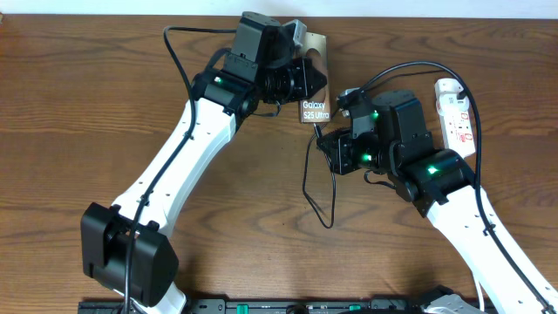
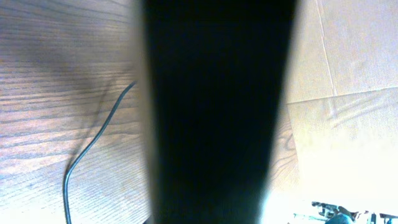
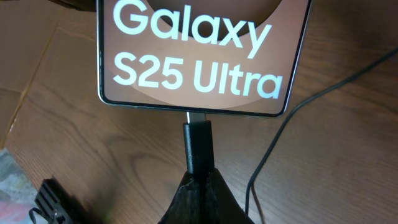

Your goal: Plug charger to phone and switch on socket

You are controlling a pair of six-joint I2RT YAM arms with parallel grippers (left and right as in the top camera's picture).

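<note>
The phone [image 3: 199, 56] is a brown slab with white "Galaxy S25 Ultra" lettering. In the overhead view my left gripper [image 1: 305, 85] is shut on the phone [image 1: 313, 110] near its middle. The left wrist view is filled down the middle by the dark phone [image 2: 214, 112], which hides the fingers. My right gripper [image 3: 200, 190] is shut on the charger's black plug [image 3: 198, 146]. The plug's metal tip meets the port in the phone's lower edge. The thin black cable [image 1: 319, 194] loops over the table below my right gripper [image 1: 324, 139]. The white socket strip [image 1: 459, 118] lies at the right.
A round white adapter [image 1: 446, 87] sits at the strip's far end. The wooden table [image 1: 78, 105] stretches left of the arms. Pale cardboard [image 2: 348, 93] lies beyond the phone. The charger cable [image 2: 93, 143] curves over the wood on the left.
</note>
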